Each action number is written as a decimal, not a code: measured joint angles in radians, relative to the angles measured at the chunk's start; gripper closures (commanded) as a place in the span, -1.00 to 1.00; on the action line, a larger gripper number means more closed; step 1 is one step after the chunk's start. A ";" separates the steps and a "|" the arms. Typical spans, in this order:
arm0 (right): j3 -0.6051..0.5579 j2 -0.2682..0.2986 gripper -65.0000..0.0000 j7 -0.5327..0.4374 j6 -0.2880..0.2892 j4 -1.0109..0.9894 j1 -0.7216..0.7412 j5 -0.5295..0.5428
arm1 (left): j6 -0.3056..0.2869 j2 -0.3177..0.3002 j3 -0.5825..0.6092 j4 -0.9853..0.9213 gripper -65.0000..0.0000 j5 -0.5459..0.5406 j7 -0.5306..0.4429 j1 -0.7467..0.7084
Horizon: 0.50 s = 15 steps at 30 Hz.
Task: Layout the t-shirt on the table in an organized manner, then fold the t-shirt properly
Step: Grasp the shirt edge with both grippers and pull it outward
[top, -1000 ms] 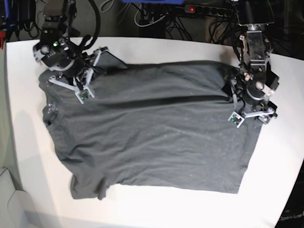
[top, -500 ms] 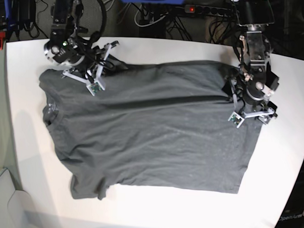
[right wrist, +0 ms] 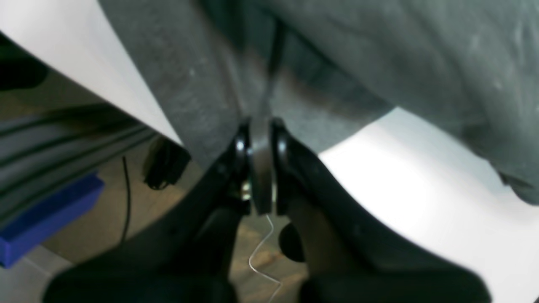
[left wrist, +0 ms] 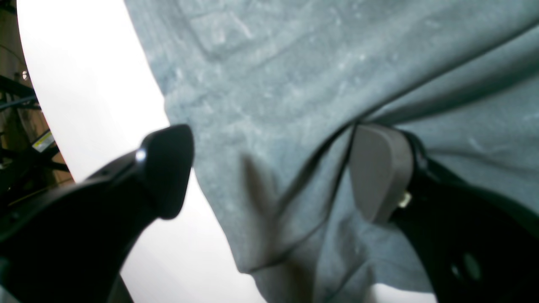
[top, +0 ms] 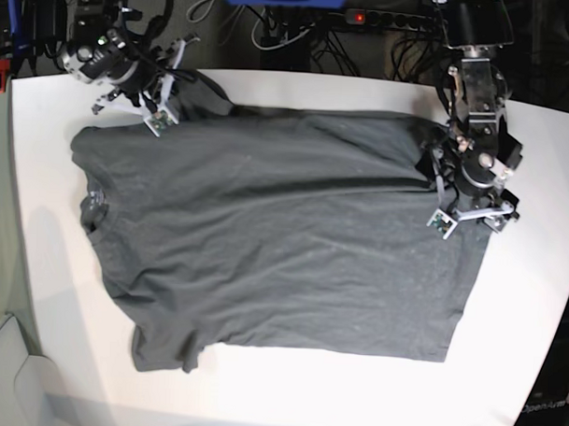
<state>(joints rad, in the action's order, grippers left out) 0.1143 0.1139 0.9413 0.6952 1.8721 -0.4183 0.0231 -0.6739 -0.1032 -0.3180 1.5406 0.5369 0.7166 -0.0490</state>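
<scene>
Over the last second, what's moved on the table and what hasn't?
The right pincer, shut on the t-shirt, pulled the sleeve toward the table's far edge, with the long crease still across the upper part of the shirt. The left pincer stayed put, open over the hem corner; the near sleeve stayed bunched.

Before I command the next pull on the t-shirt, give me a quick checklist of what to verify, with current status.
1. Right claw shut on the t-shirt: ok, fabric pinched between the jaws.
2. Left claw gripping: not ok, jaws open over the hem.
3. Shirt lying on the table: ok.
4. Body smooth: not ok, the near-left sleeve is bunched.
5. Far-left sleeve flat: cannot tell, the right arm hides it.
</scene>
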 measured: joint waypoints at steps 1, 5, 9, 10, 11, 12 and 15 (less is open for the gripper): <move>0.014 0.003 1.00 0.000 0.000 0.000 -0.005 0.000 | 0.000 0.000 0.000 0.000 -0.75 0.000 0.000 0.000; 0.071 0.003 1.00 -0.008 0.000 0.002 -0.029 0.001 | -0.003 -0.016 0.003 0.000 -0.75 0.000 0.001 0.000; 0.106 0.005 1.00 -0.013 0.000 0.007 -0.060 0.000 | -0.003 -0.024 0.002 0.000 -0.75 0.001 0.008 -0.002; 0.108 0.006 1.00 -0.020 -0.001 0.008 -0.067 0.000 | -0.003 -0.026 0.002 0.000 -0.75 0.004 0.008 -0.002; 0.108 0.009 1.00 -0.023 -0.001 0.009 -0.071 0.000 | -0.003 -0.028 0.002 0.000 -0.75 0.004 0.008 -0.003; 0.106 0.016 1.00 -0.024 -0.001 0.010 -0.075 0.001 | -0.003 -0.032 0.002 0.000 -0.75 0.003 0.008 -0.003; 0.106 0.022 1.00 -0.024 -0.001 0.023 -0.108 -0.002 | -0.003 -0.037 0.002 -0.001 -0.75 0.008 0.012 -0.003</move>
<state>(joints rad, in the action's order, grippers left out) 0.2203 0.1356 0.9176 0.6941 1.8946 -0.5262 0.0208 -0.6769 -0.1406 -0.3161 1.5398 0.5449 0.7288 -0.0521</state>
